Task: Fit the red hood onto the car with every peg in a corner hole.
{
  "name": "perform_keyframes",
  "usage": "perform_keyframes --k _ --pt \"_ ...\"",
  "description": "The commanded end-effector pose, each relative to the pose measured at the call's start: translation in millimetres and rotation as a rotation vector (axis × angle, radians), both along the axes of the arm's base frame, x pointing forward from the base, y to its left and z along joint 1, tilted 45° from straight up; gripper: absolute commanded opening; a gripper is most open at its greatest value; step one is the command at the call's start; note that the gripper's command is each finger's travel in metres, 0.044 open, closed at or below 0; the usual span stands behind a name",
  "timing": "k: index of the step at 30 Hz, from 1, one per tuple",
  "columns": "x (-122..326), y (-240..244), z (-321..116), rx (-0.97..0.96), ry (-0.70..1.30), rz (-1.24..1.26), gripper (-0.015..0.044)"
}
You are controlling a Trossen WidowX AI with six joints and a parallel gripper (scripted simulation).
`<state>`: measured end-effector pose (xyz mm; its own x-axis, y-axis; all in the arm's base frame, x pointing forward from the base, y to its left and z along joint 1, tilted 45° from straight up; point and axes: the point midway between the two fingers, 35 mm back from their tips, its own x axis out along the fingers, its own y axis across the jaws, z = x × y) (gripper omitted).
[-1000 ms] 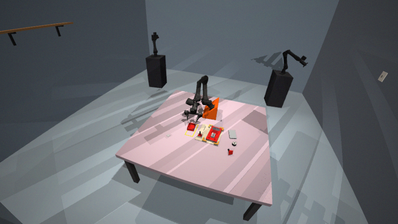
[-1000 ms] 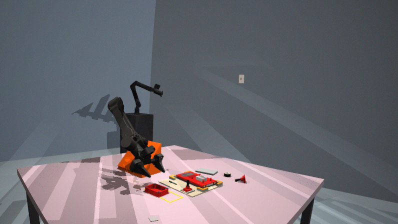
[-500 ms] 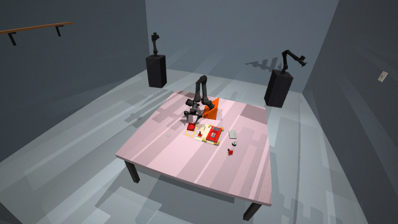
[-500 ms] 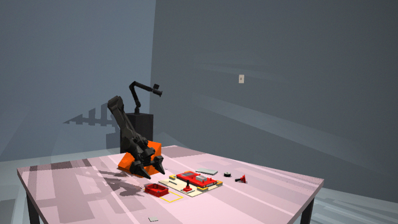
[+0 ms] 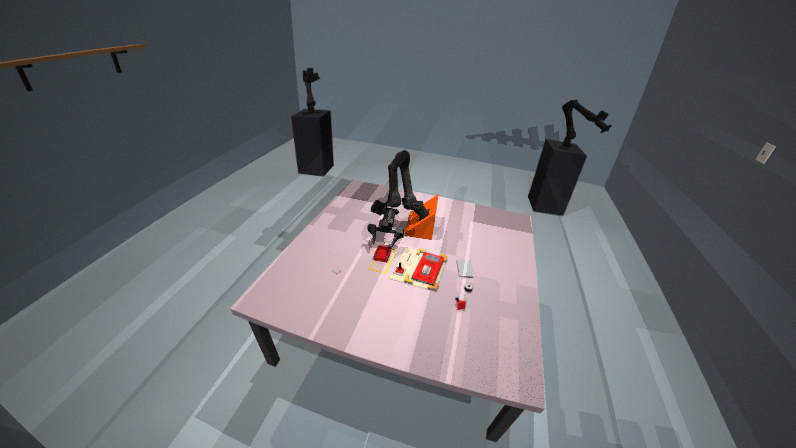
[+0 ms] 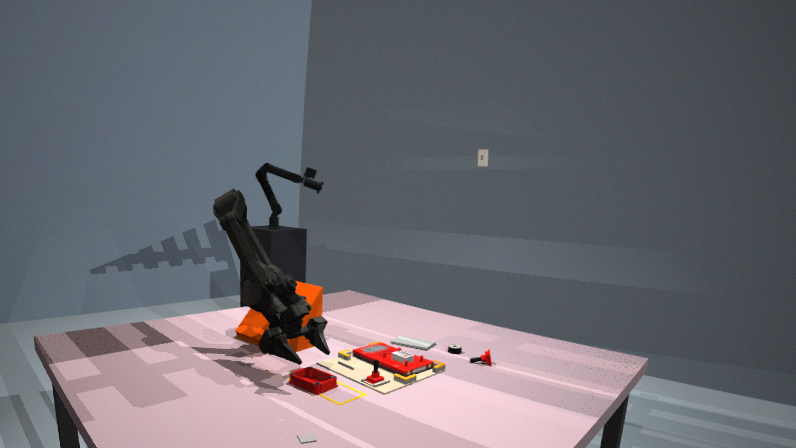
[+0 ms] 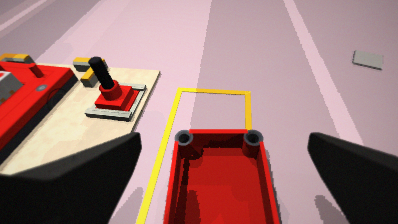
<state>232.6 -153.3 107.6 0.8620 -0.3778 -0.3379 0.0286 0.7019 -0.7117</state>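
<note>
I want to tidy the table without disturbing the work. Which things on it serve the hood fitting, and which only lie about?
For the job:
- red hood
- red car chassis
- engine block
- gripper

Apparently just lying about:
- black-and-white wheel-like disc
- pale flat plate
- small grey tile
</note>
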Motion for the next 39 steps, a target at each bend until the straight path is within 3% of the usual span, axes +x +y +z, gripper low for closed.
perform_keyframes --k 1,39 --pt "-0.2 -3.0 -4.2 0.000 0.005 0.003 0.0440" --pt "-3.8 -24.7 -26.9 -0.005 -0.001 0.003 0.0440"
